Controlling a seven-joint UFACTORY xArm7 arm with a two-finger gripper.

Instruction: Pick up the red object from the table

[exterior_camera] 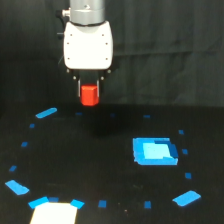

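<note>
The red object point(90, 95) is a small red-orange block. It hangs between the fingers of my gripper point(90, 91), under the white gripper body point(88, 46), at the upper left of the exterior view. The gripper is shut on it and holds it above the black table point(90, 165). The block's lower part sticks out below the dark fingers. A faint dark shadow lies on the table below it.
A bright blue square patch point(154, 151) lies on the table to the exterior view's right. Small blue tape marks point(46, 113) ring the surface. A white patch point(54, 213) sits at the bottom left edge. A dark curtain hangs behind.
</note>
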